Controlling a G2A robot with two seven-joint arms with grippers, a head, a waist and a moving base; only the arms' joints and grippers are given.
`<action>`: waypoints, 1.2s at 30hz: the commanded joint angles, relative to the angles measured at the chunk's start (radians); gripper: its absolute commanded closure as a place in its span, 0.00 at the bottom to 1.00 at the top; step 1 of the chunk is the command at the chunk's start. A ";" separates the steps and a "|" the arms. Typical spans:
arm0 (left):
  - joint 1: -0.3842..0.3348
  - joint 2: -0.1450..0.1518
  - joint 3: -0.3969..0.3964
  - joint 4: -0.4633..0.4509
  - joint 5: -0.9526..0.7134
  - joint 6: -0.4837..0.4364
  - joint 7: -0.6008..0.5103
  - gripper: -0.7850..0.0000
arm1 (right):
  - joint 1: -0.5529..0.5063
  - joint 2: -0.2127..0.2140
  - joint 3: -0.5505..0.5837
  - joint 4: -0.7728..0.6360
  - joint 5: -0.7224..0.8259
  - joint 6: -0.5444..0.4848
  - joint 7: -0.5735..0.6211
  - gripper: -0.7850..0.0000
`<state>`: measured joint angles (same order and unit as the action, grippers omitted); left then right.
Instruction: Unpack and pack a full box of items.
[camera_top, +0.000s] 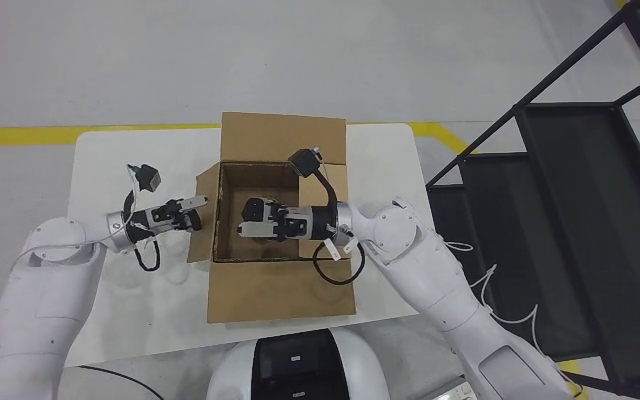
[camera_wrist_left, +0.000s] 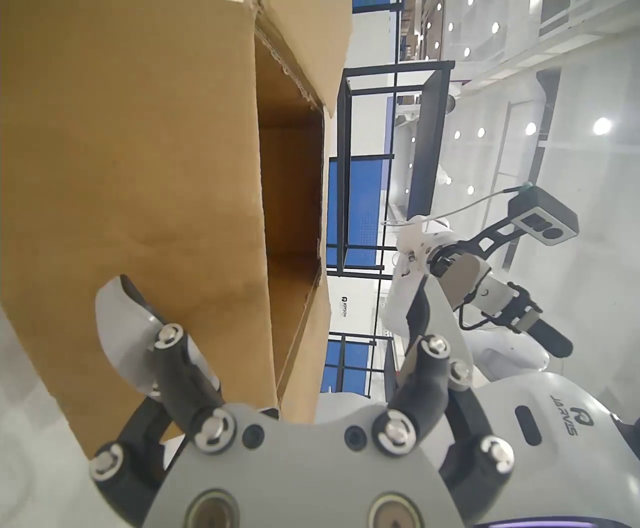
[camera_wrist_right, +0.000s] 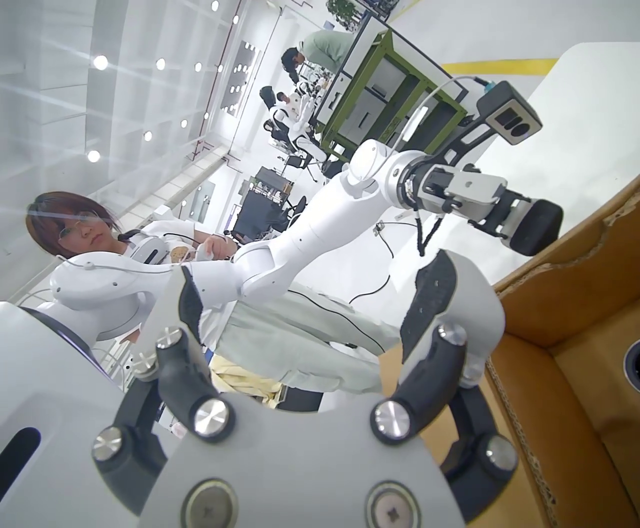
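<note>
An open cardboard box (camera_top: 280, 292) stands in the middle of the white table, its flaps spread out. My left gripper (camera_top: 198, 207) is at the box's left flap and is open. In the left wrist view the flap's edge (camera_wrist_left: 272, 250) runs between the fingers of my left gripper (camera_wrist_left: 272, 290). My right gripper (camera_top: 248, 218) is held level above the box's opening. It stands open (camera_wrist_right: 310, 272) with nothing between its fingers. The box wall (camera_wrist_right: 565, 320) lies beside it. A dark round thing (camera_wrist_right: 634, 361) shows low inside the box, mostly cut off.
The white table (camera_top: 120, 330) has free room left of the box and a narrow strip on its right. Black metal steps (camera_top: 560, 180) stand off the table's right side. A yellow floor line (camera_top: 100, 132) runs behind the table.
</note>
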<state>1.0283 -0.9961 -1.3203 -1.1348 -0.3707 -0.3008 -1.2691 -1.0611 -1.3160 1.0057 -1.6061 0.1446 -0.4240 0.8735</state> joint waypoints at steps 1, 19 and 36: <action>0.004 0.003 -0.009 -0.007 -0.048 0.031 -0.047 0.00 | 0.005 0.000 -0.004 0.004 0.006 0.000 0.002 0.00; -0.029 -0.005 0.003 -0.184 -0.159 -0.004 -0.003 0.00 | -0.141 0.051 0.210 -0.033 0.013 0.165 -0.031 0.00; -0.325 -0.138 0.412 0.014 -0.142 0.015 0.135 0.00 | -0.410 0.099 0.436 -0.113 0.159 0.122 -0.008 0.00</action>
<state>0.7187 -1.1241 -0.9301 -1.1516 -0.5090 -0.2777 -1.1560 -1.4670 -1.2179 1.4417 -1.7190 0.3002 -0.2996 0.8678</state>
